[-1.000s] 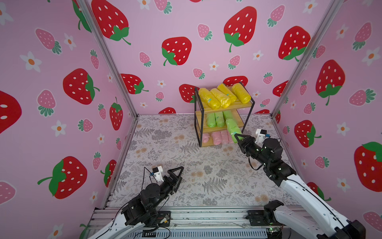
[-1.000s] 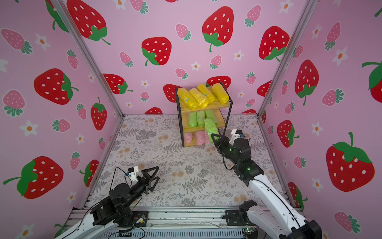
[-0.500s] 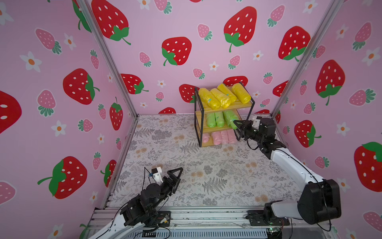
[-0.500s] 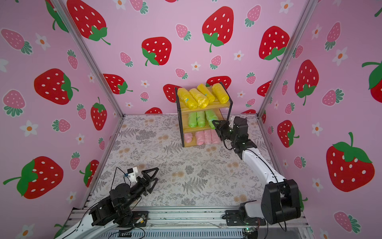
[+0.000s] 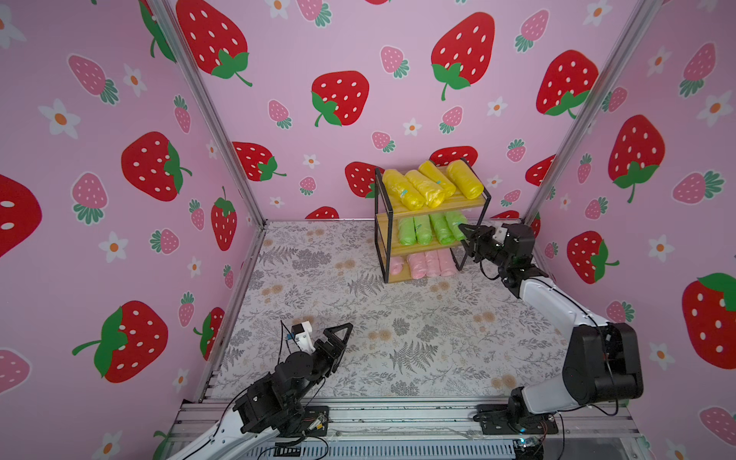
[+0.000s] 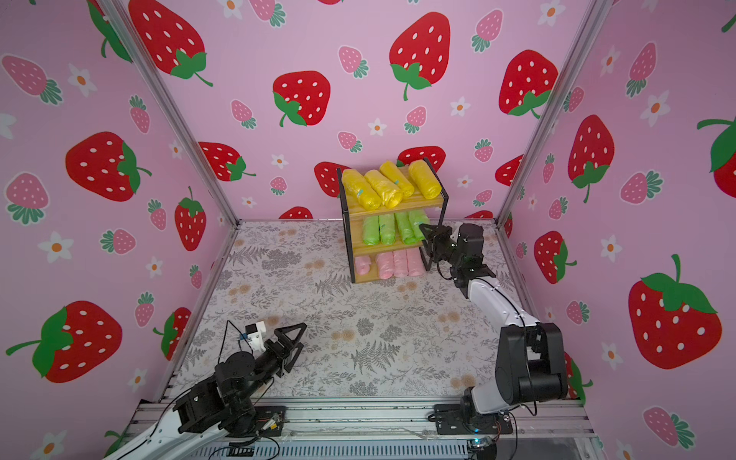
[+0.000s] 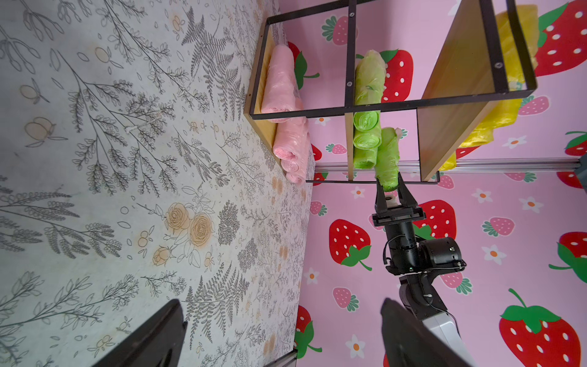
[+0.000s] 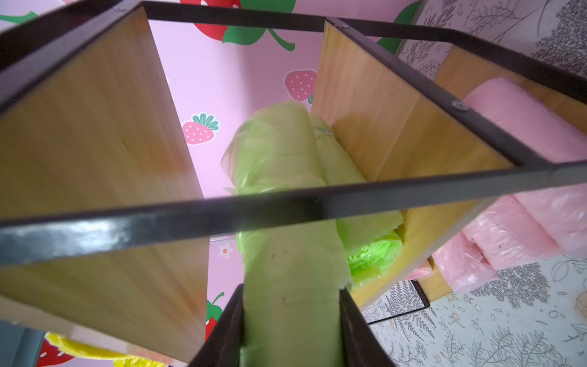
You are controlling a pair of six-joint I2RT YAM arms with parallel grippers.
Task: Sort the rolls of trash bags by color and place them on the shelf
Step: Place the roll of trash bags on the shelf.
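The shelf (image 5: 422,248) (image 6: 382,250) stands at the back right in both top views. Several yellow rolls (image 5: 426,187) lie on its top board, light green rolls (image 5: 416,231) on the middle board and pale pink rolls (image 5: 432,263) on the bottom board. My right gripper (image 5: 466,233) (image 8: 290,289) is at the shelf's right end, shut on one light green roll (image 8: 286,260) (image 7: 387,159). That roll reaches into the middle tier, just above the green rolls lying there. My left gripper (image 5: 342,338) (image 7: 282,305) hangs open and empty over the mat at the front left.
The shelf's black frame bar (image 8: 286,206) crosses just ahead of my right gripper. The pink strawberry walls (image 5: 597,199) close in right behind and beside the shelf. A floral mat (image 5: 398,310) covers the floor between the arms.
My right arm has reached out from in front of the shelf to its right end, carrying the green roll into the middle tier. The left arm has hardly moved.
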